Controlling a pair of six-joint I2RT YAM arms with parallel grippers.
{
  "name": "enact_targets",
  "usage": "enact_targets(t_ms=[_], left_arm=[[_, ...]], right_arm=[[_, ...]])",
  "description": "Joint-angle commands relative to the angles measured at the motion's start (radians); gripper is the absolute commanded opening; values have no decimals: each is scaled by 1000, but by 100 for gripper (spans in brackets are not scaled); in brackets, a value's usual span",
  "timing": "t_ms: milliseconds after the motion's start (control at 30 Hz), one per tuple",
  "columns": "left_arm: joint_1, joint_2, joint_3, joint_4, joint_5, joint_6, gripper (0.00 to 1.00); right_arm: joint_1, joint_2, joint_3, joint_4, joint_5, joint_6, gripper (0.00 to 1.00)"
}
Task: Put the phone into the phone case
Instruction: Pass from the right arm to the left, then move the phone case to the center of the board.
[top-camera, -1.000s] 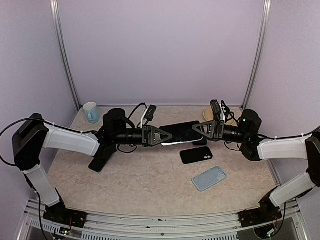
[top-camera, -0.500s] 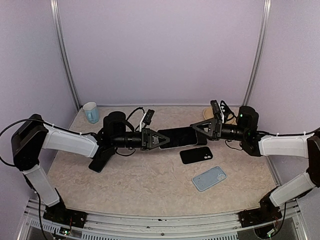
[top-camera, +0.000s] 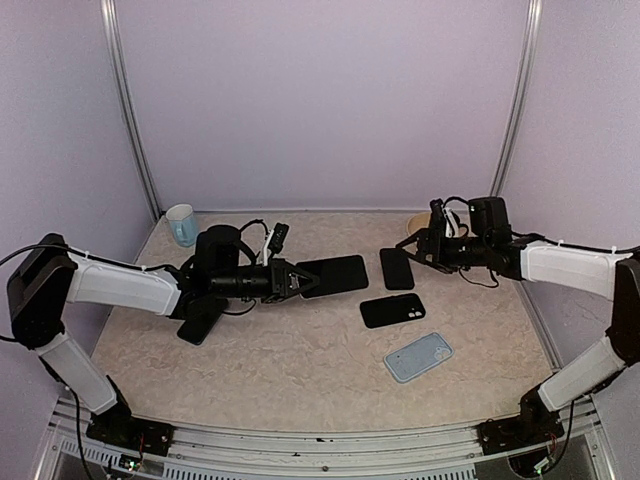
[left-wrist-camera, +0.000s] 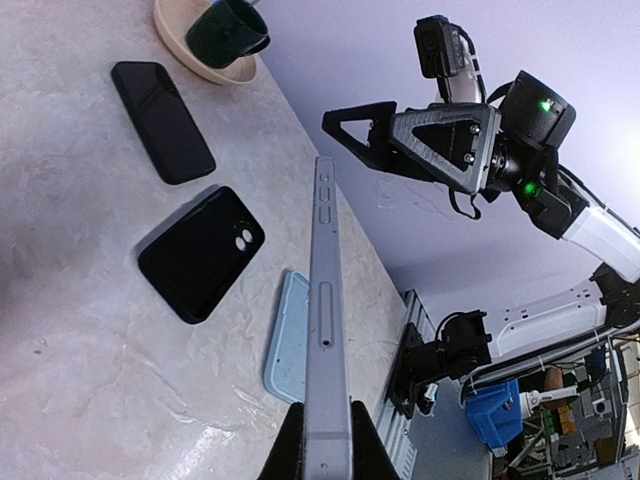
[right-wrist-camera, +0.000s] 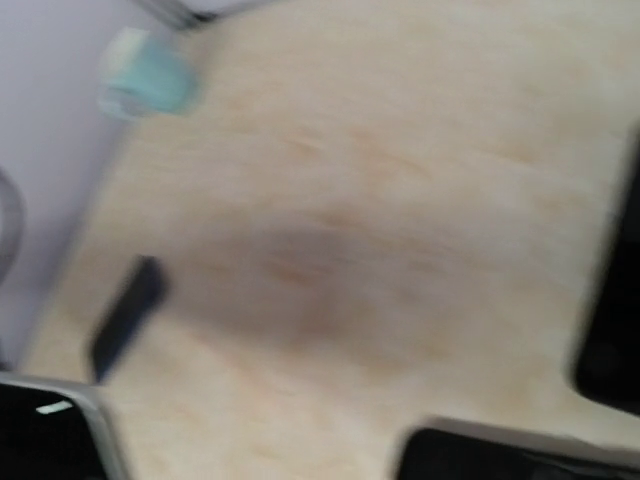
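Left hand (top-camera: 297, 279): pinching phone (top-camera: 332, 274) by 1 end, above desk (top-camera: 300, 370) | right hand (top-camera: 413, 246): spread, empty, apart from phone | black case (top-camera: 392, 310), blue case (top-camera: 418, 356): flat on desk

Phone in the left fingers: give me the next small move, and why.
Probably draw the phone slightly left, away from the black case lying on the table. The left fingers alone grip it, while the right fingers stand open and well apart from it.
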Motion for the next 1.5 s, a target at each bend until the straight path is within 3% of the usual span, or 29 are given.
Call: enact_targets(t_ms=[0, 633, 1467], left_arm=[[8, -27, 11, -30, -48, 25, 0], [21, -44, -12, -109, -113, 29, 0], [22, -39, 1, -133, -149, 0, 0]], right_arm=[[-14, 77, 38, -149, 114, -64, 92], [-54, 295, 45, -157, 123, -115, 96], [-31, 360, -23, -62, 3, -88, 95]])
